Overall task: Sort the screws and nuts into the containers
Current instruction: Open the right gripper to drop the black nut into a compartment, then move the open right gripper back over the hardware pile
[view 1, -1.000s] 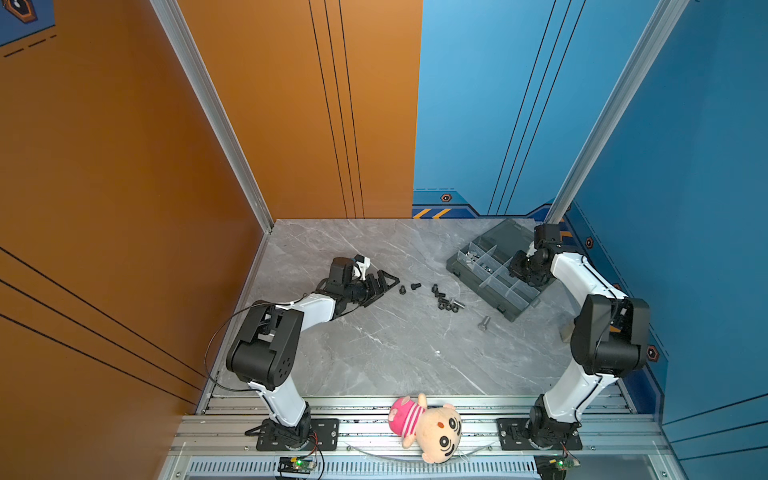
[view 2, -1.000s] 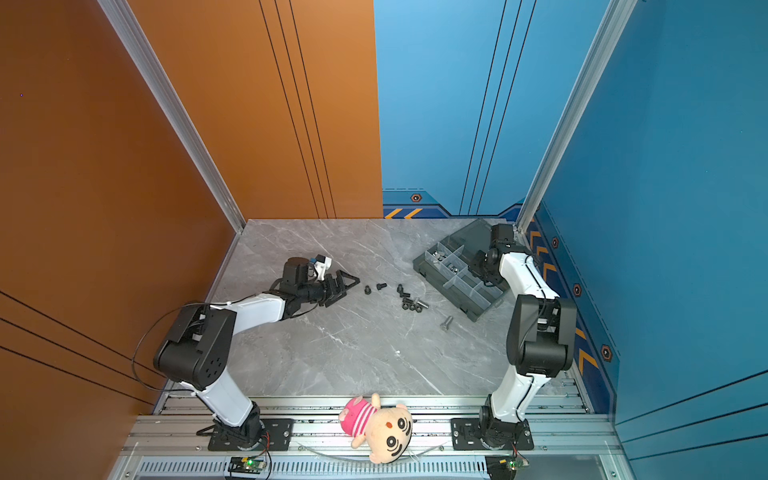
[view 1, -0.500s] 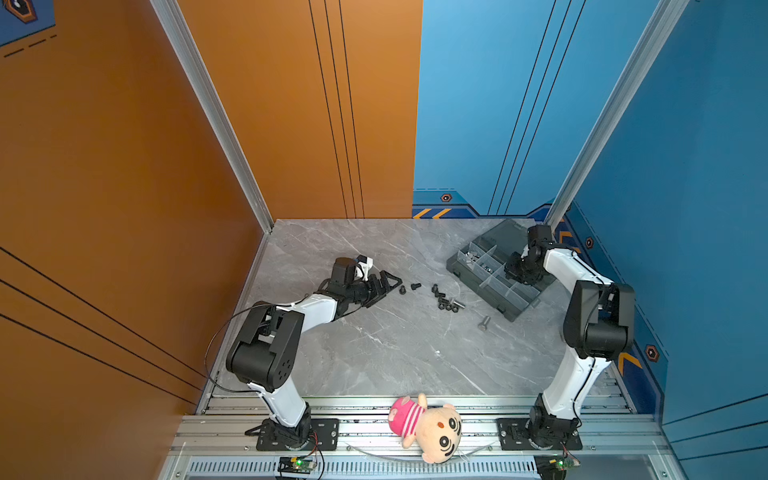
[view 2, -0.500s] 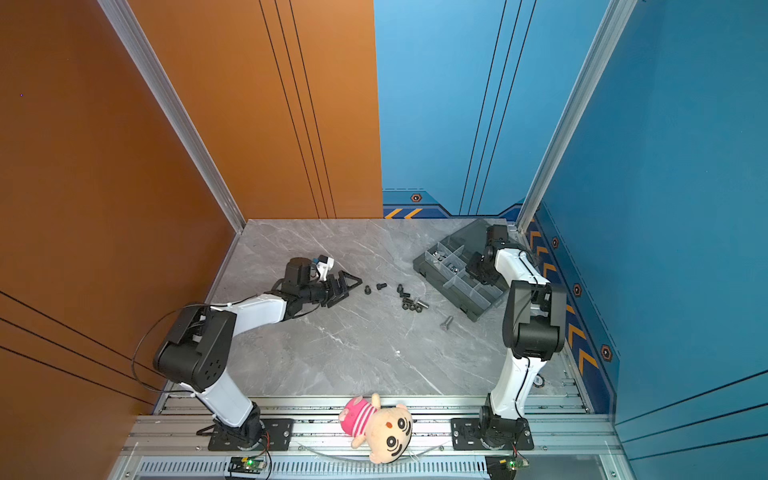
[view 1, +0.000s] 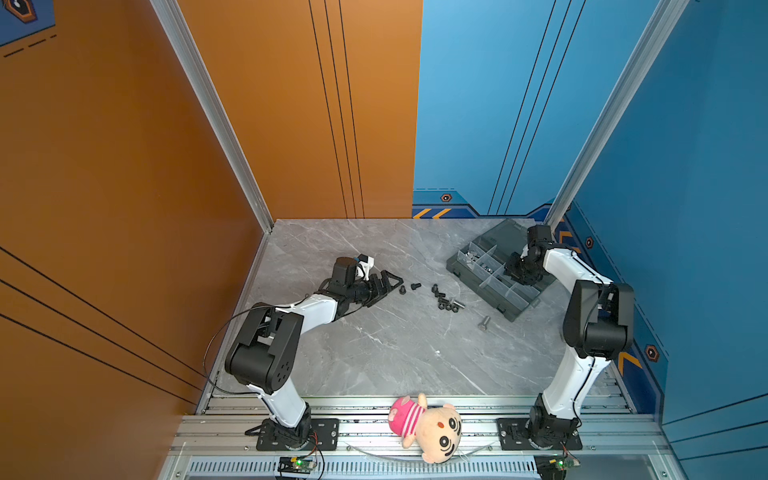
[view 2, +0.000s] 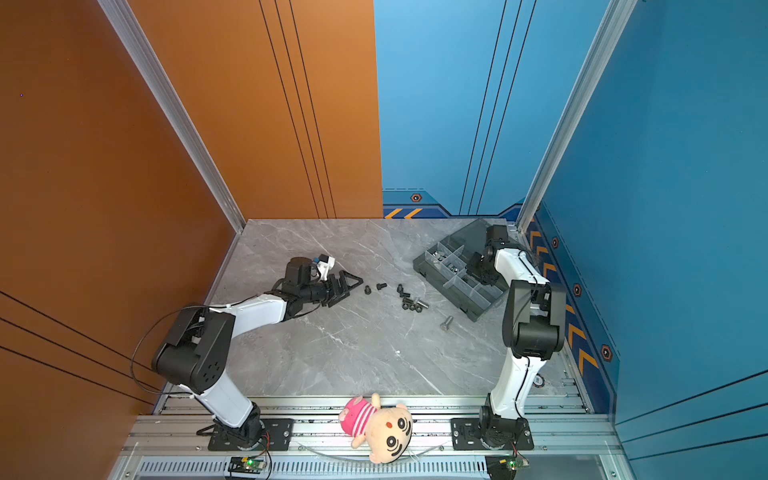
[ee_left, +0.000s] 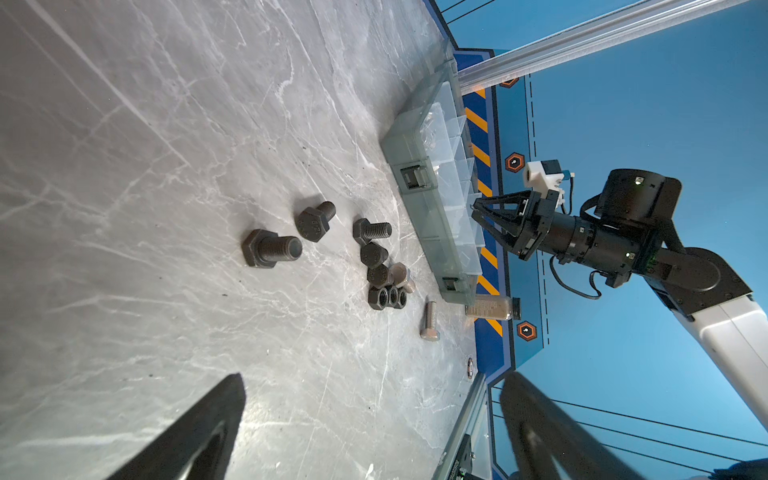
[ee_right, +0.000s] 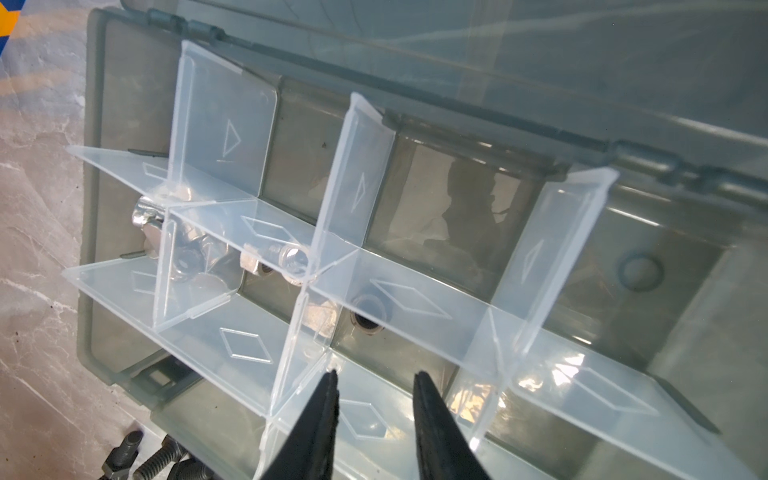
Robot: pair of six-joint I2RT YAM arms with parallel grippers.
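The containers are compartments of a smoky-grey organizer box (view 1: 492,272) (view 2: 455,276) at the back right, lid open. My right gripper (ee_right: 376,376) hangs over its middle compartments, open, with nothing between the fingers. Silver nuts (ee_right: 368,313) and silver screws (ee_right: 145,216) lie in compartments beyond the tips. Black screws (view 1: 415,286) (ee_left: 270,248) and a cluster with black nuts (ee_left: 388,297) lie on the table mid-way. One silver screw (view 1: 483,323) (ee_left: 430,320) lies alone nearer the front. My left gripper (view 1: 390,282) (ee_left: 372,380) rests open just left of the black screws, holding nothing.
A small beige jar (ee_left: 492,307) with a black cap lies beside the box's near end. A plush doll (view 1: 428,422) sits on the front rail between the arm bases. Orange wall left, blue wall right and behind the box.
The right gripper's jaws have parted over the box. The right arm's elbow has shifted. The left arm has hardly moved.
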